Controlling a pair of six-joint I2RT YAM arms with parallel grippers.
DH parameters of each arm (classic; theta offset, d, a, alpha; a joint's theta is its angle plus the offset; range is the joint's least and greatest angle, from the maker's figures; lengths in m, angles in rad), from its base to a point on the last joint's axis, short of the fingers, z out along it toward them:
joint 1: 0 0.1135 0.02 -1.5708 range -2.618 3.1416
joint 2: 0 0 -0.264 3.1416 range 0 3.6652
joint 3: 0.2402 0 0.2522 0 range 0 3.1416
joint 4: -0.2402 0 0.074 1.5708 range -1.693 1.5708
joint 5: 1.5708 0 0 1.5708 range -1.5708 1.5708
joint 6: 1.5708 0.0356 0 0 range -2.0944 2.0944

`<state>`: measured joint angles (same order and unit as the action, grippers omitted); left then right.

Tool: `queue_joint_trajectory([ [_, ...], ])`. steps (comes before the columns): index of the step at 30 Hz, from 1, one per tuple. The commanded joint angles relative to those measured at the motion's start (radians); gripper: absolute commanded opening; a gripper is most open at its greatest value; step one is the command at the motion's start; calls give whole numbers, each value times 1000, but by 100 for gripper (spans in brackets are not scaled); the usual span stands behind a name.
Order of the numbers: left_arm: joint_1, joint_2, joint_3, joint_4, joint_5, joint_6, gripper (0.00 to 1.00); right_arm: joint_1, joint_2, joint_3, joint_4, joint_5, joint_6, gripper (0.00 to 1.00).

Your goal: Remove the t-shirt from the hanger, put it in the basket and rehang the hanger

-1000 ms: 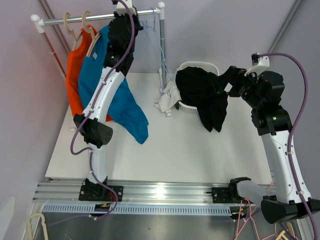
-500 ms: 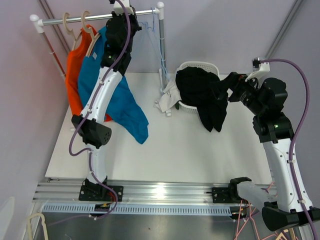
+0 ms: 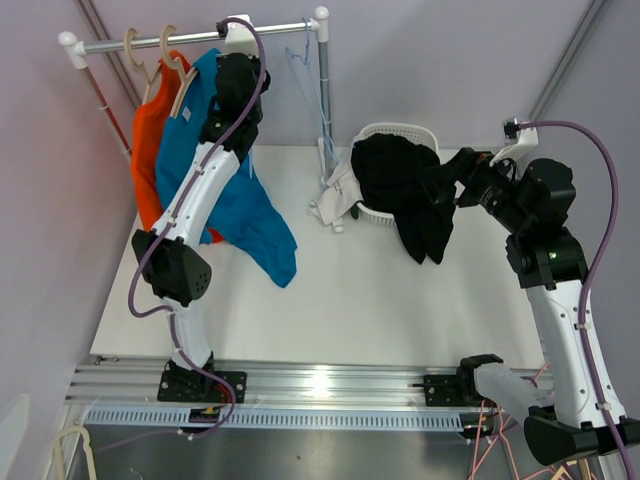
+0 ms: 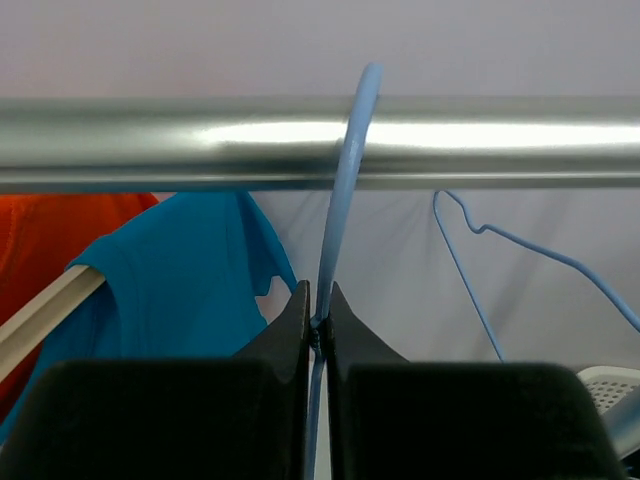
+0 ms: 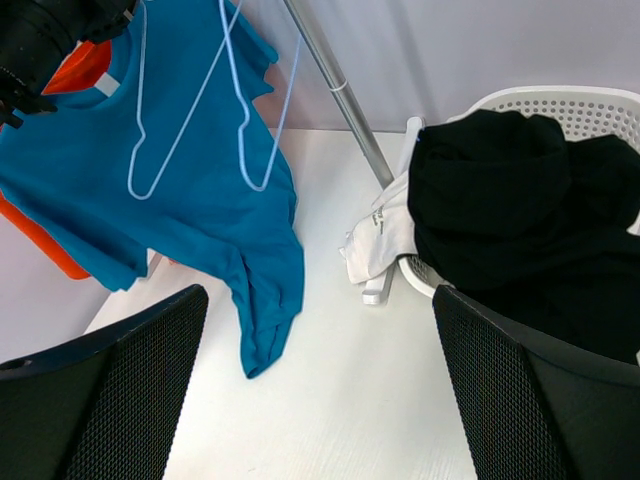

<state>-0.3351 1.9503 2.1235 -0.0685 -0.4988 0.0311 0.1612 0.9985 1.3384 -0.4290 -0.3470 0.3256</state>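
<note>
My left gripper (image 4: 318, 300) (image 3: 240, 75) is shut on the neck of a bare blue wire hanger (image 4: 340, 200), whose hook sits over the metal rail (image 4: 150, 145) (image 3: 200, 35). A black t-shirt (image 3: 405, 185) (image 5: 520, 220) lies heaped in the white basket (image 3: 395, 130) (image 5: 560, 100) and spills over its front. My right gripper (image 5: 320, 300) (image 3: 445, 185) hovers open beside that heap with nothing between its fingers. A blue t-shirt (image 3: 230, 200) (image 5: 150, 190) hangs on a wooden hanger (image 3: 185, 85), and an orange t-shirt (image 3: 148, 150) hangs behind it.
A second bare blue wire hanger (image 4: 463, 275) hangs on the rail to the right of the held one. A white cloth (image 3: 335, 200) (image 5: 385, 240) lies at the foot of the rack's post (image 3: 322, 80), against the basket.
My left arm has come down a little, still gripping the wire hanger. My right arm drew back slightly from the black t-shirt, then held still.
</note>
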Motion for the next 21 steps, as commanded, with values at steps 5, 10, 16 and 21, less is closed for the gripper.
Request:
queue_joint_trajectory([
  [5,28,45,99,-139,38,-19,1,-3,-21,-1,32,-14,6,99],
  [10,27,0,36,-120,204,-65,0,-3,-15,-5,41,-17,10,100],
  [16,25,7,84,-175,338,-115,1,-3,-29,-10,44,-12,13,99],
  [21,-1,35,125,-212,387,-117,1,-2,-37,-21,39,-12,13,100],
])
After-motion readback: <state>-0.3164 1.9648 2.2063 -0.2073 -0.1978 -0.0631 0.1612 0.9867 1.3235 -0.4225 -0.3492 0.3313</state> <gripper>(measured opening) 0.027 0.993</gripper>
